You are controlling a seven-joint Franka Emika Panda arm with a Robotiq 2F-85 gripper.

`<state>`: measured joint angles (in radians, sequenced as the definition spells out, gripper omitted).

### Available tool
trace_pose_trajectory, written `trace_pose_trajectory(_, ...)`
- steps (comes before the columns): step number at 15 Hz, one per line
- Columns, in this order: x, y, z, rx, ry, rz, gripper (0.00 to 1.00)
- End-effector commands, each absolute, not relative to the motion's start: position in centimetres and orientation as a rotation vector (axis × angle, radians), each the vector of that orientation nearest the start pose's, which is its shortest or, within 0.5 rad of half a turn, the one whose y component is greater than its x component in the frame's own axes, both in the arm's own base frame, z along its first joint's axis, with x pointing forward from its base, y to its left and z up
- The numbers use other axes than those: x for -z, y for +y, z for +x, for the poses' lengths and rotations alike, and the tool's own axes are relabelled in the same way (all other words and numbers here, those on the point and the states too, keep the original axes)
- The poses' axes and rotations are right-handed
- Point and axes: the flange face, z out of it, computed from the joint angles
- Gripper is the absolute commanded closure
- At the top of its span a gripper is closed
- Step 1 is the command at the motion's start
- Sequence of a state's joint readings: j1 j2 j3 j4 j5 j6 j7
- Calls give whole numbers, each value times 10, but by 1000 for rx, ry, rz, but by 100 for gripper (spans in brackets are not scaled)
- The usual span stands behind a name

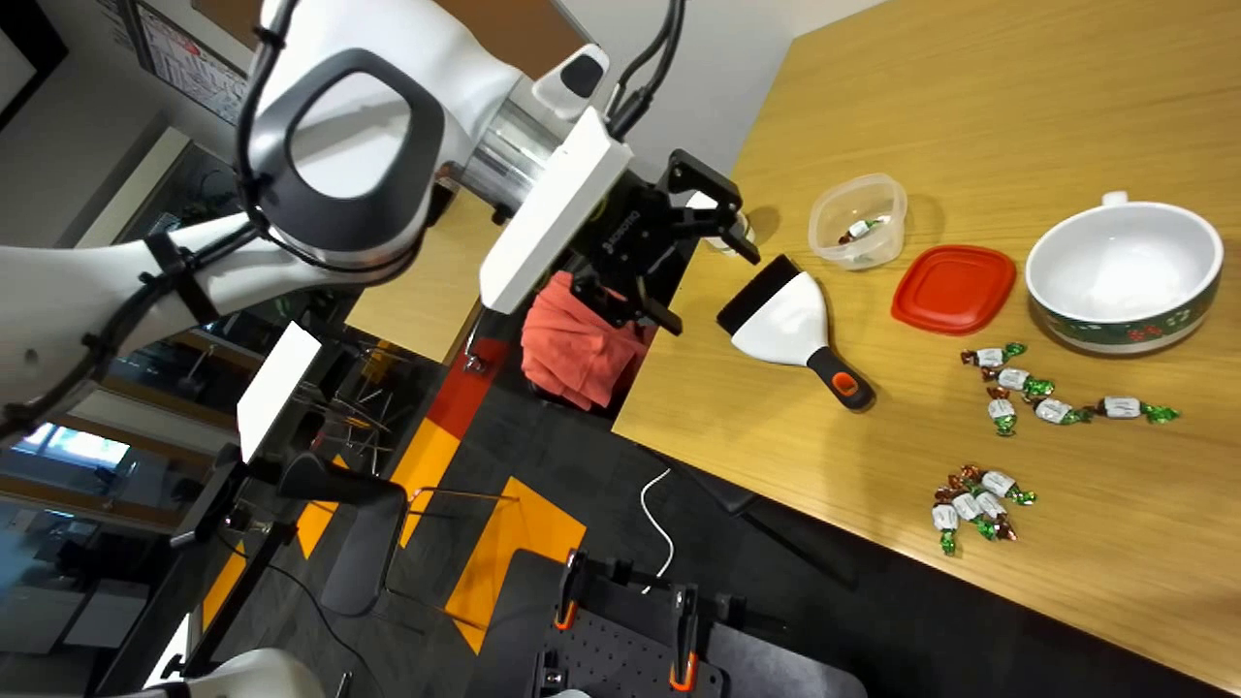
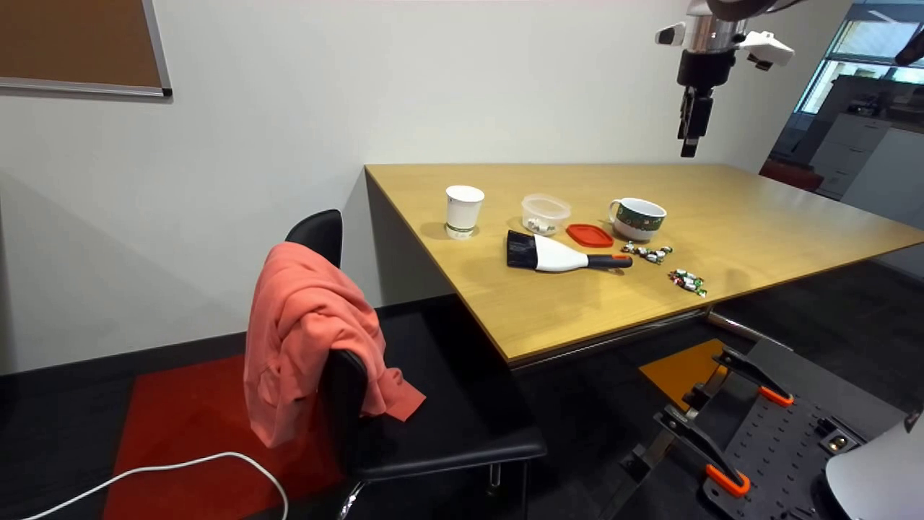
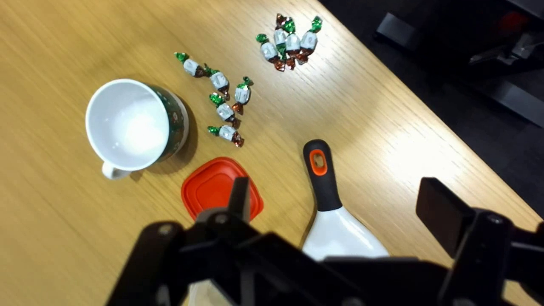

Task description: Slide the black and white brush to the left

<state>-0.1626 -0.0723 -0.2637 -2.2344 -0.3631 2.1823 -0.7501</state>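
The black and white brush lies flat on the table and shows in both exterior views [image 1: 787,322] [image 2: 559,256]. It has black bristles, a white fan-shaped body and a black handle with an orange-red ringed hole. In the wrist view the brush [image 3: 326,189] shows its handle and part of the white body; the bristles are hidden behind the gripper. My gripper [image 1: 715,287] is open and empty, raised above the table and apart from the brush. It also hangs high in an exterior view [image 2: 689,150]. In the wrist view the brush lies between the spread fingers [image 3: 338,195], below them.
A red lid [image 1: 955,289], a clear container [image 1: 843,223] with candy inside and a white mug with a green band [image 1: 1129,334] stand near the brush. A white paper cup [image 2: 462,211] stands near the table's end. Several wrapped candies [image 3: 287,42] lie near the table edge [image 3: 408,93].
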Motion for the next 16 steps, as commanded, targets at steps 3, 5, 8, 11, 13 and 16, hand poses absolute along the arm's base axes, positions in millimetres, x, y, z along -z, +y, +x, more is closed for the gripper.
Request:
trace_pose_trajectory(3, -330, -253, 468, -82, -1264, -3059, 0)
trace_pose_trajectory(5, -302, -253, 467, -61, -1339, -2943, 0)
trace_pose_trajectory(8, -274, -257, 465, -170, -1273, -2907, 0)
trace_pose_trajectory(11, -269, -254, 461, -172, -1293, -2899, 0)
trace_pose_trajectory(13, -267, -255, 462, -175, -1291, -2899, 0)
trace_pose_trajectory(16, -260, -256, 465, -145, -1316, -2919, 0)
